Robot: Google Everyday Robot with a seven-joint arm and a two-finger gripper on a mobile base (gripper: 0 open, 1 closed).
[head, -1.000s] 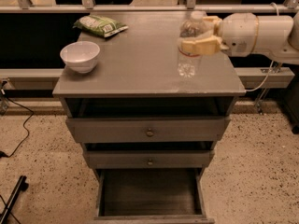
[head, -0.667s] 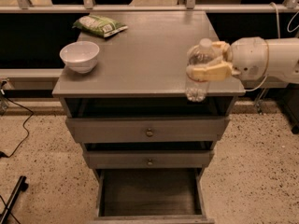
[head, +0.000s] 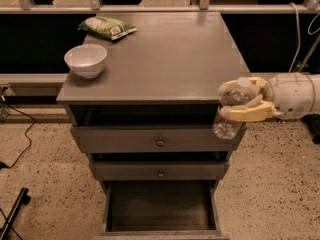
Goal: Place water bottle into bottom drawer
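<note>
Gripper (head: 223, 101) is clamped round the water bottle (head: 226, 128), one cream finger on the near side and one on the far side. The bottle is in the air, cap up and leaning a little. It sits high above the bottom drawer (head: 160, 209) and off to its right as I stand, outside the line of the drawer's right wall.

Risks, as I judge them:
- If it is let go here, the bottle misses the bottom drawer and lands on the speckled floor to the drawer's right.
- The bottle's base looks very close to the right end of the top drawer (head: 125, 140) (I can't tell whether it touches). Swinging in towards the bottom drawer without first coming forward could knock that corner and twist the bottle in the grip.
- The bottle is thin clear plastic, so it is likely to give under pressure and slip.
- A drop from well above the bottom drawer could bounce off the bare wood floor and out.

In the way: the top drawer and the middle drawer (head: 125, 170), both directly above the bottom drawer and partly pulled out. The bottom drawer stands out furthest, so only its front part is open from above.

Also around: a white bowl (head: 86, 60) and a green snack bag (head: 107, 27), far above the bottom drawer to its left, well clear of the path. A cable (head: 20, 144) lies on the floor to the drawer's left.
</note>
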